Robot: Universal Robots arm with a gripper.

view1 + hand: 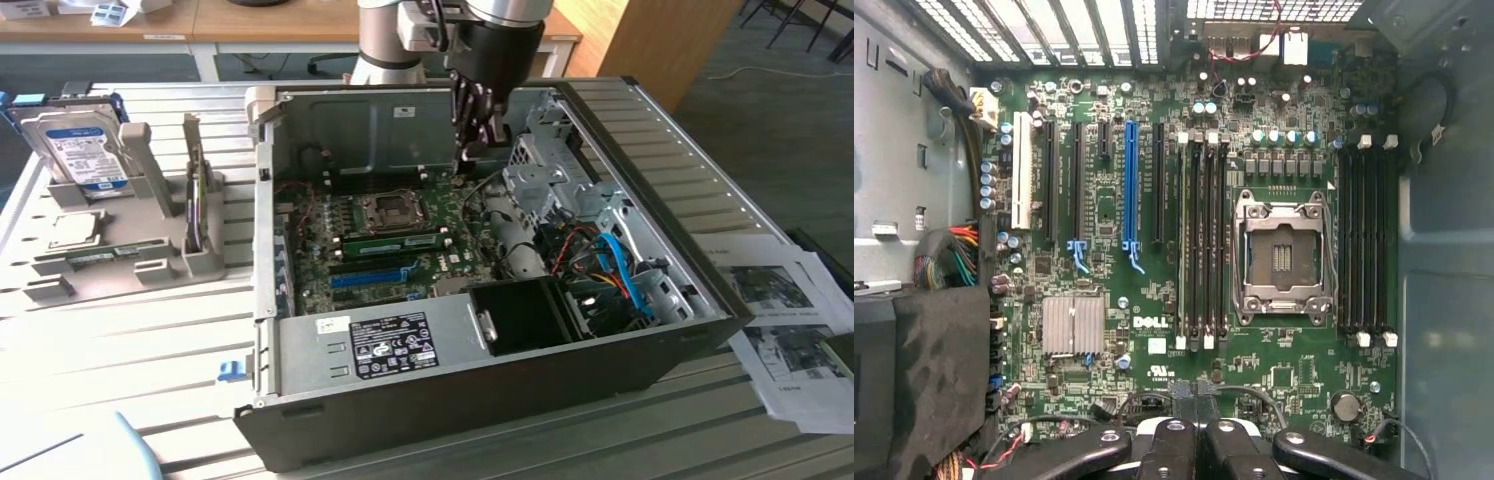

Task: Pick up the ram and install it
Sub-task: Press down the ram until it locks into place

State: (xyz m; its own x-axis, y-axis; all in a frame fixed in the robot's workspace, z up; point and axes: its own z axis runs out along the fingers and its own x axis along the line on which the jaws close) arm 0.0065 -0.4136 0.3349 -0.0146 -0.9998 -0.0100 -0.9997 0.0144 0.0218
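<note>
Gripper [478, 148] up over the open computer case [667, 180], fingers [1172, 440] pressed together with nothing in them, green ram [395, 242] maybe sitting in a slot beside the CPU socket [391, 208]

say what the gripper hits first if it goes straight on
Probably the motherboard inside the open computer case: the shut, empty gripper points down at it, nothing showing between. Which spot on the board is hard to judge.

hard drive [83, 150] near open computer case [387, 130]
</note>
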